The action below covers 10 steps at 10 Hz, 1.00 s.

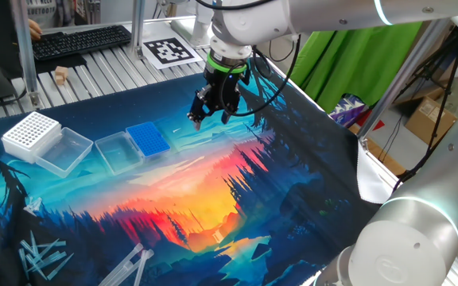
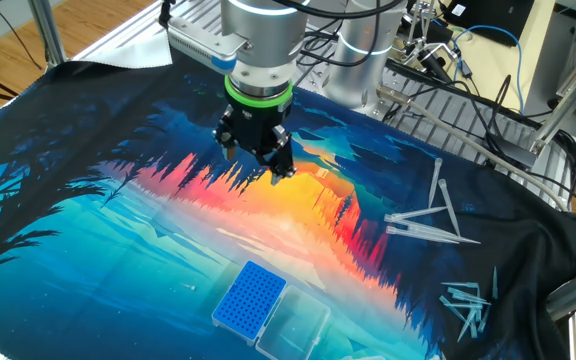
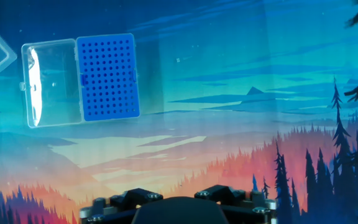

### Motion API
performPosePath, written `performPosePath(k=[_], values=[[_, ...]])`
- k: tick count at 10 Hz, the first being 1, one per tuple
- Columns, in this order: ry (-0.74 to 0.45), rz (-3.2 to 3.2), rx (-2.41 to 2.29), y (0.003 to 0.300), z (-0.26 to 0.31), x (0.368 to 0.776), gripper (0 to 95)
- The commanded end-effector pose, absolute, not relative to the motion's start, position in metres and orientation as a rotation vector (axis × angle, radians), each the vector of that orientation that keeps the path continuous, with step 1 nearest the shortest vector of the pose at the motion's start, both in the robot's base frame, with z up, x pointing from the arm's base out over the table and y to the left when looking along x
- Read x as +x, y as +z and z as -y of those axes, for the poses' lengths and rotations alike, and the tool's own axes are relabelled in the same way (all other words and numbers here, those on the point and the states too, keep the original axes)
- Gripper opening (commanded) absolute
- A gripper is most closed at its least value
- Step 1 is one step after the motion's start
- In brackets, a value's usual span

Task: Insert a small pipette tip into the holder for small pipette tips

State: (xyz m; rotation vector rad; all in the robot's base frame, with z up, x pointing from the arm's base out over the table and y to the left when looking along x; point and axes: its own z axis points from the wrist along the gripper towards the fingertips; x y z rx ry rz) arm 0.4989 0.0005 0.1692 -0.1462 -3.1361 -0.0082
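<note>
Nearest the edge of the table in one fixed view, on the picture-printed mat [image 1: 213, 206] (sunset over dark pines), a scatter of small pipette tips [image 1: 42, 256] lies at the near left corner, loose and crossing one another; just right of them lie a few longer clear tips [image 1: 137, 262]. In the other fixed view the same two groups show at the right: the short ones [image 2: 468, 303] in a heap, the long ones [image 2: 430, 220] fanned out farther back. Farther in, toward the left, sits the holder for small pipette tips [image 1: 147, 138], a blue rack with fine holes, its clear lid [image 1: 116, 151] folded flat on its left side and touching it; the hand view shows the rack [image 3: 108, 76] at upper left with the lid [image 3: 50, 83] beside it. Left of that stands a bigger white gridded rack [image 1: 31, 133] with its own clear lid [image 1: 66, 151]. Beyond and right of the blue rack the gripper [image 1: 210, 114] hangs above the mat, pointing straight down, well apart from rack and tips; seen from the other side [image 2: 255, 155] its jaws stand apart with nothing between them. Farthest back, a black keyboard [image 1: 82, 41] and a printed marker tag [image 1: 170, 51] rest on the slatted metal surface.
</note>
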Motion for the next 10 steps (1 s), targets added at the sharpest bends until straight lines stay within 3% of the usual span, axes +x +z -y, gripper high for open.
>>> performPosePath(k=[1, 3, 4, 10], values=[[-0.055, 2.906, -1.152, 0.1670, -0.0009, 0.4933, 0.0], [-0.055, 2.912, -1.136, 0.1663, -0.0010, 0.4915, 0.0], [-0.055, 2.916, -1.126, 0.1659, -0.0011, 0.4907, 19.0], [-0.057, 2.921, -1.113, 0.1640, -0.0017, 0.4866, 19.0]])
